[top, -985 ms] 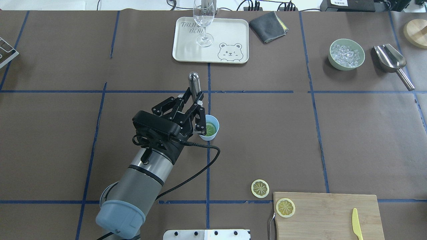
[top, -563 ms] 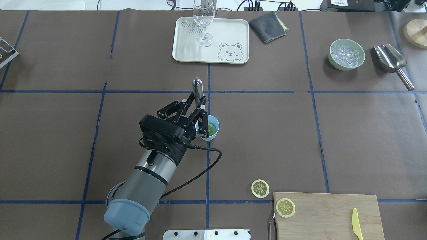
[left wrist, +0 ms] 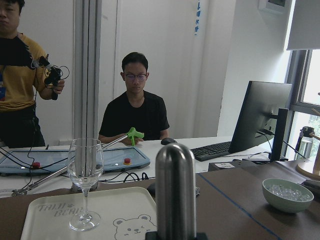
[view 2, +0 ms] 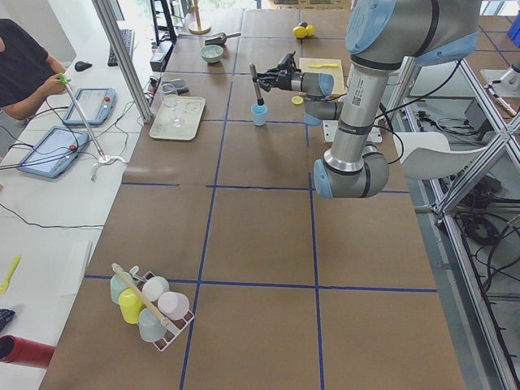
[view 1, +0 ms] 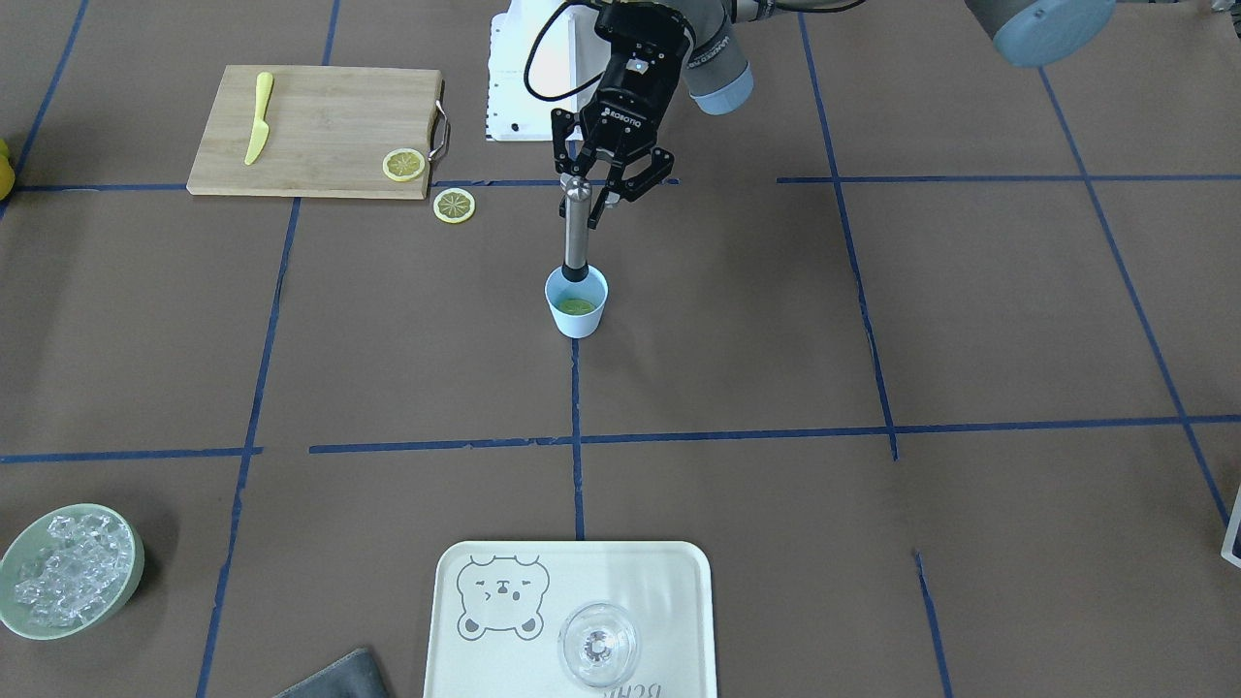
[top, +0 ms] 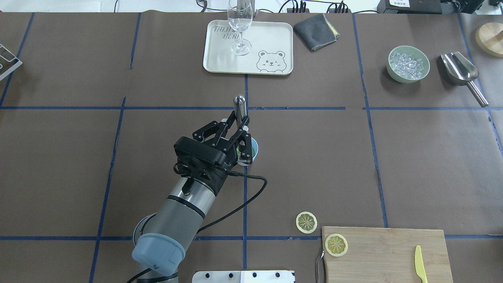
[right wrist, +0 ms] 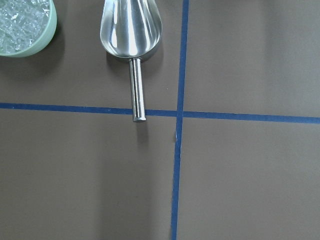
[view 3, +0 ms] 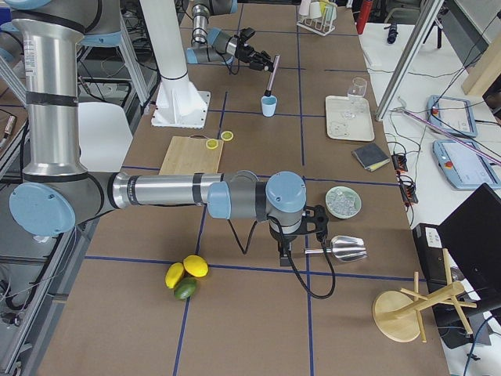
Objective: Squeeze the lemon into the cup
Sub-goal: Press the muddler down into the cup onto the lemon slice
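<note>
Your left claw [view 1: 585, 199] grips the tilted muddler [view 1: 575, 242]; push off-centre and the cup [view 1: 580, 325] beneath it may tip, spilling the lemon [view 1: 576, 306].

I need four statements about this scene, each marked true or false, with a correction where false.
1. The left gripper grips a metal muddler whose lower end is inside the cup. True.
2. The cup is empty. False: a lemon slice lies in it.
3. The wine glass stands on the tray. True.
4. Both other slices lie on the board. False: a second slice is on the cutting board, a third slice on the table beside it.
</note>
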